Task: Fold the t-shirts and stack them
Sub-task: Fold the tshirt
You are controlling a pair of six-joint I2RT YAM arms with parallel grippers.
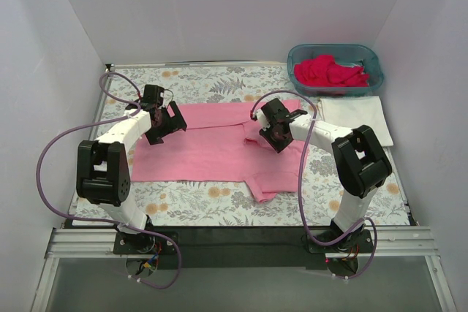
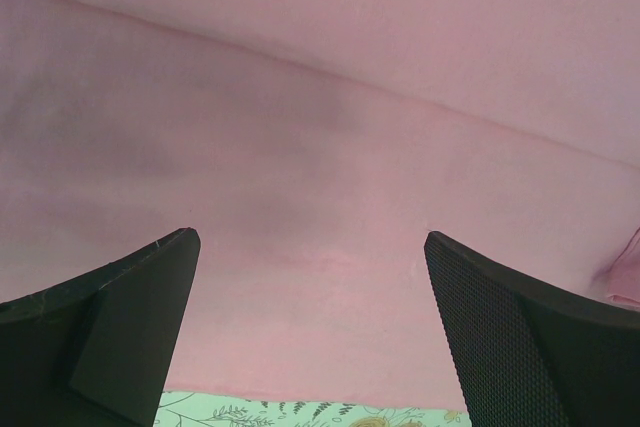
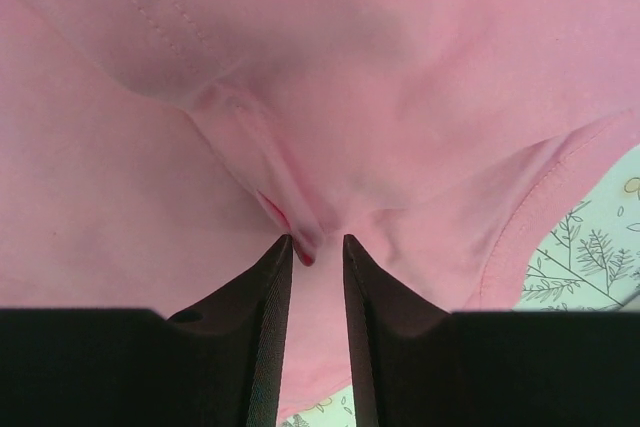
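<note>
- While both arms reached in over the surface [image 1: 365,202], the light pink cotton t-shirt [image 1: 212,153] lay spread across the middle of the grey-and-orange floral cloth [image 1: 183,202], one short sleeve pointing toward the near edge.
- Over on the left, the left gripper [image 1: 170,126] hung above the shirt's left part, close to its far edge.
- From the left wrist camera, that left gripper [image 2: 310,235] stood wide apart, nothing between its black fingers [image 2: 130,317] but smooth pink fabric below and a sliver of floral cloth at the bottom.
- On the right, the right gripper [image 1: 272,139] was down on the shirt's right part, near the sleeves.
- And the right wrist camera had it close up: the right gripper [image 3: 318,239] was drawn narrow, and a puckered ridge of the pink t-shirt [image 3: 300,147] ran straight into the tips, not yet pinched there.
- A stitched hem curved away at the right of that view, with floral cloth [image 3: 590,247] showing beyond it.
- A folded white t-shirt [image 1: 355,116] lay flat at the right side, just beside the pink one.
- Behind it, at the far right corner, the deep pink-red t-shirts [image 1: 330,72] sat heaped in the teal plastic basket [image 1: 374,63].
</note>
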